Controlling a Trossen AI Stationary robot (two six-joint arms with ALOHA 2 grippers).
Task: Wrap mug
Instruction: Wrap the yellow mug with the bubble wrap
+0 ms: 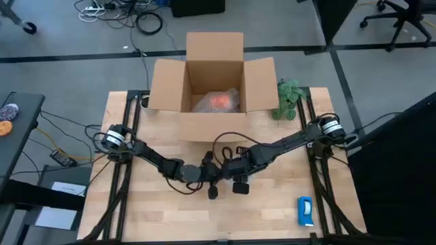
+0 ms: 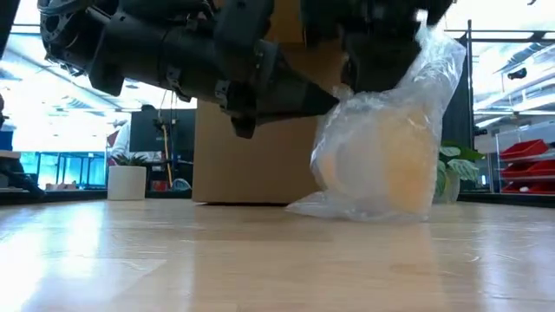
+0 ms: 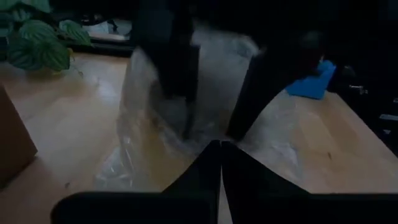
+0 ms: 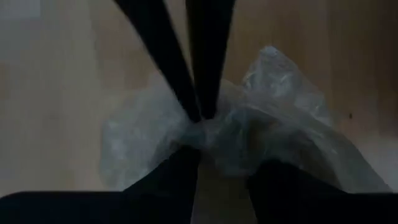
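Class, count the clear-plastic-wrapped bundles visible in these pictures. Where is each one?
2. One orange bundle lies inside the cardboard box. The second bundle stands on the table before it, at the left gripper and right gripper. The box may hide more.

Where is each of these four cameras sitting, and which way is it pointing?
High view: above the table, facing down and forward; shows both arms, left gripper and right gripper meeting.
Low view: at tabletop height, facing level across at the clear wrap; arms hang overhead.
Left wrist: on the left arm, looking past its pinched fingers.
Right wrist: on the right arm, past its spread fingers.
Both wrist views share the wrap.
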